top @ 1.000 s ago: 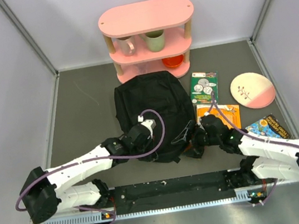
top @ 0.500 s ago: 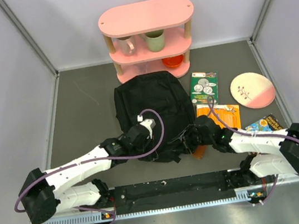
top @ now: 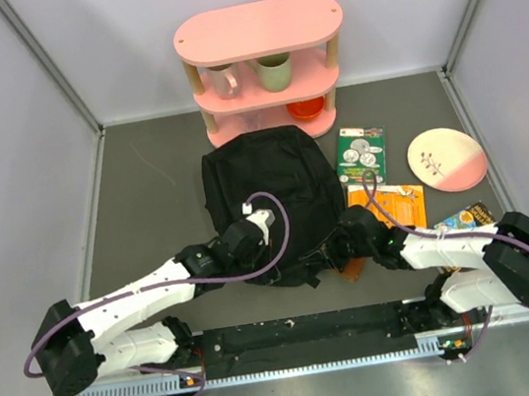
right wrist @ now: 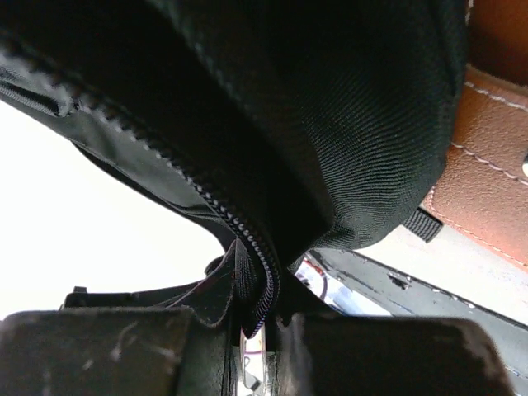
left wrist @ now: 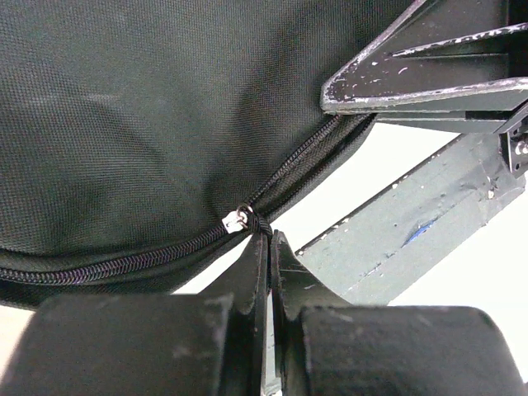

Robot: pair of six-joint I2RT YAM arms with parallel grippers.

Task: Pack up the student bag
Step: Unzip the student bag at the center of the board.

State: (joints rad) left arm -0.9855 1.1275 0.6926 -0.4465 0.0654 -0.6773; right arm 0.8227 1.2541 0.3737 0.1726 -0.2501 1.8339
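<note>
- your left fingers (left wrist: pixel 262 264) are staying fully closed, pinching the zipper pull (left wrist: pixel 239 219) at the near-left corner of the student bag (top: pixel 267 183); nothing is changing on that side.
- the student bag is lying flat in the middle of the surface (top: pixel 143 186), in front of the pink shelf, its near edge lifting slightly between your two arms. it is not shifting as the right side closes in.
- your right fingers (right wrist: pixel 262 318) are the ones making the change: a moment ago they were spread wide just off the bag's near-right edge, and now they are pressed together on the student bag's zipper edge (right wrist: pixel 247 239), with the teeth and a fold of fabric running down between them.
- the brown wallet (right wrist: pixel 487 181) is sitting just beside that grip, partly under the bag's corner.
- this is giving you a hold on both sides of the zipper line, so i am judging that you are setting up to pull the bag open; no packing is happening yet, and the booklets and wallet are still waiting outside on the surface.
</note>
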